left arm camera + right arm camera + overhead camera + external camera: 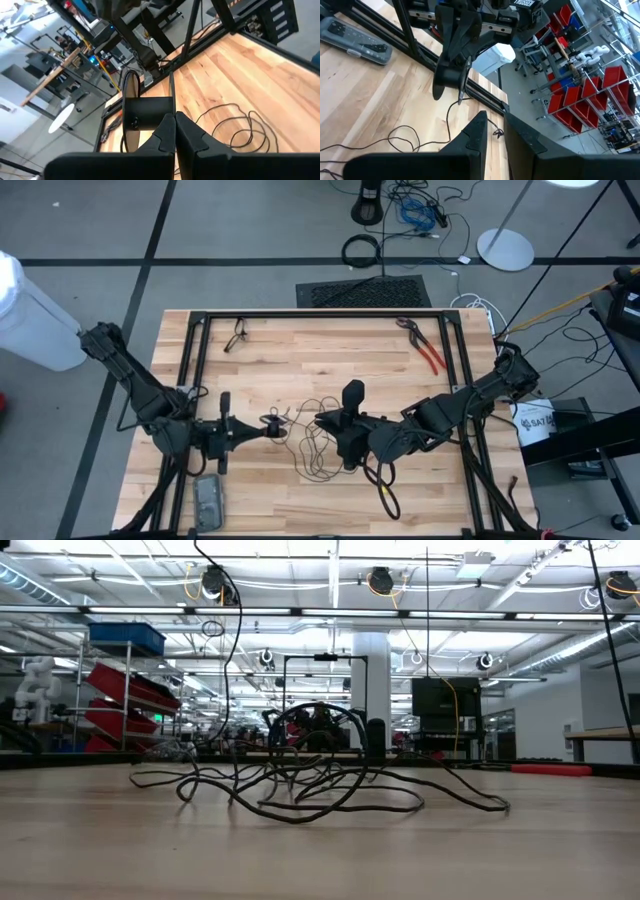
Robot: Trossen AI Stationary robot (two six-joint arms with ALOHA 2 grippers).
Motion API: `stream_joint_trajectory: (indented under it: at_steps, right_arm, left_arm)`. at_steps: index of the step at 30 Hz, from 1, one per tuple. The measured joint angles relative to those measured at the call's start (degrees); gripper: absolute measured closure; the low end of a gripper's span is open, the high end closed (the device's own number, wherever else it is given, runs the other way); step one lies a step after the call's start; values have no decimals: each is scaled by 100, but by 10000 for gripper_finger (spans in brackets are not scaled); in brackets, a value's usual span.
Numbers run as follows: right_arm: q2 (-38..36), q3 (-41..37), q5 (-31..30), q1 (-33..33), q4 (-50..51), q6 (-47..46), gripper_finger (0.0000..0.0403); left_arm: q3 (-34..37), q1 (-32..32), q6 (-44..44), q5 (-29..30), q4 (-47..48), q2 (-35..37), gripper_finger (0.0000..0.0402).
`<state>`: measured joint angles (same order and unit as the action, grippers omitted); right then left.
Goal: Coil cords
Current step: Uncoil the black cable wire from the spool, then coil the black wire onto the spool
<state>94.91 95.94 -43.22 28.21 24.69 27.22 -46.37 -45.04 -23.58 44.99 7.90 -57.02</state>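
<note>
One cord (318, 442) tangled (low view (300, 785)), pliers (424, 346) overhead

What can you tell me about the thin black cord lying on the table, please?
The cord is one thin, flexible black strand, lying loose in tangled, overlapping loops on the middle of the wooden table, not yet coiled. In the low view some loops arch up off the wood. It lies between the two arms. One run leads toward the left gripper, which is shut and holds a small black spool; whether the cord is wound on it cannot be told.
</note>
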Motion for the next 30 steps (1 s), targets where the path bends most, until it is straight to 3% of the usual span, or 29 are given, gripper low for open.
stream_joint_trajectory:
  at_steps: [7,15,22,30]
  right_arm:
    - [0,0,-2,0,0,44,351]
    - [0,0,-4,0,0,46,351]
    - [0,0,-4,0,0,46,351]
    - [0,0,-4,0,0,49,351]
  left_arm:
    - [0,0,-705,0,-5,-2,401]
    - [0,-129,-681,6,-52,-19,401]
    - [0,-430,-1130,3,-820,-289,401]
    - [0,-450,-1178,4,-1007,-489,401]
